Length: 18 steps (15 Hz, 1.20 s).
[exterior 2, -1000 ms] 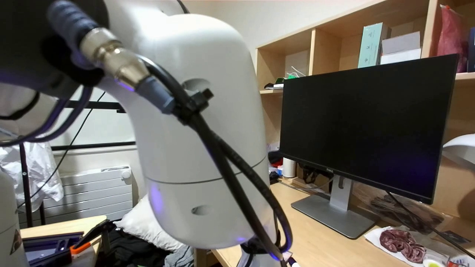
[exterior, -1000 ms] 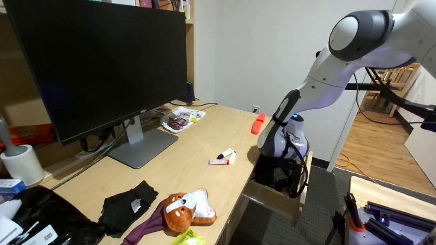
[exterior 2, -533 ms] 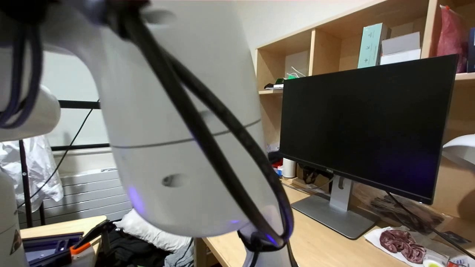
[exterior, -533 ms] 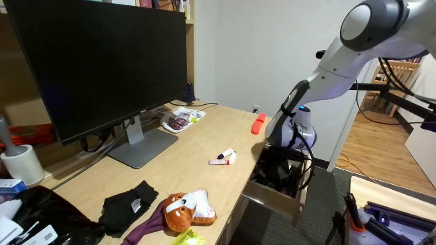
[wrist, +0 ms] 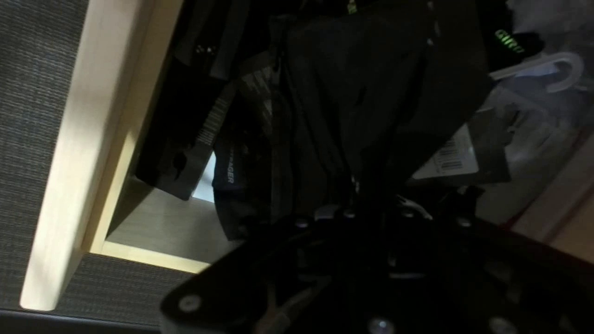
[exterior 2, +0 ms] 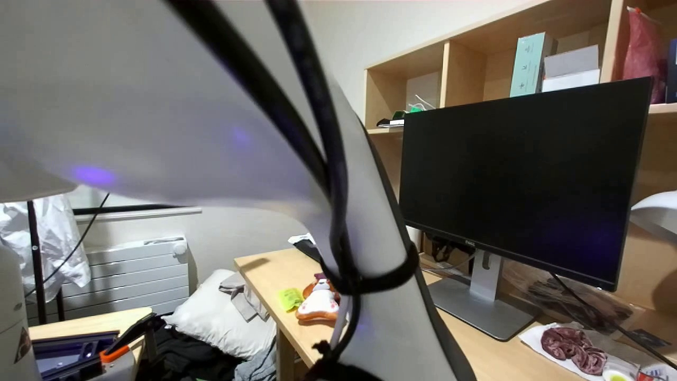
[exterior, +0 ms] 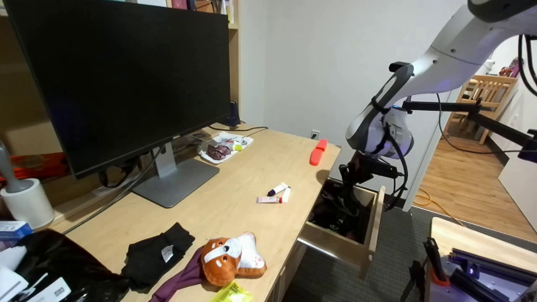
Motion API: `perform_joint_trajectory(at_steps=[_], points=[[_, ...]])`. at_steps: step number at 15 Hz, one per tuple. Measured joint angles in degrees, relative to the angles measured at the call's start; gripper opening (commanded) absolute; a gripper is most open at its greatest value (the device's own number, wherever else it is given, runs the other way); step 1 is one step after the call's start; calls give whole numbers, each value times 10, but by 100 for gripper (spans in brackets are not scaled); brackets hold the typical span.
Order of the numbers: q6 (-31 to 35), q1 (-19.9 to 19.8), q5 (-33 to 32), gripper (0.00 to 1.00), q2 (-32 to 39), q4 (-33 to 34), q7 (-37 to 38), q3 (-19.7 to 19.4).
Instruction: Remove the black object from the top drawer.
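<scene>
The top drawer (exterior: 335, 246) of pale wood is pulled out below the desk. Its rim also shows in the wrist view (wrist: 95, 139). My gripper (exterior: 349, 183) is above the drawer, pointing down. The black object (exterior: 350, 204) hangs from it, its lower part still down at the drawer's other dark contents. In the wrist view the black object (wrist: 352, 88) looks soft, with folds that gather at my fingertips (wrist: 359, 211). The fingers are very dark there, but they appear shut on it. My gripper is not visible in an exterior view, where the arm (exterior 2: 402, 323) fills the front.
Other dark packages (wrist: 236, 171), a barcode label (wrist: 448, 155) and a white hook (wrist: 557, 65) lie in the drawer. On the desk (exterior: 251, 167) are small tubes (exterior: 270, 200), a red case (exterior: 319, 152), a plush toy (exterior: 230, 258), a black cloth (exterior: 159, 253) and a monitor (exterior: 130, 84).
The arm has risen and moved right in an exterior view. My gripper has come up out of the drawer with the black object hanging from it, so more of the drawer shows.
</scene>
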Motion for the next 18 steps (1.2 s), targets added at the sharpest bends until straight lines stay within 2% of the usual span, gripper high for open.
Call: perform_joint_trajectory(at_steps=[4, 10, 13, 18], points=[[-4, -32, 8, 9, -54, -60, -13, 60], [-3, -101, 75, 9, -127, -139, -22, 223], [-3, -129, 105, 9, -144, -153, -22, 287], [-3, -223, 148, 9, -154, -162, -23, 418]])
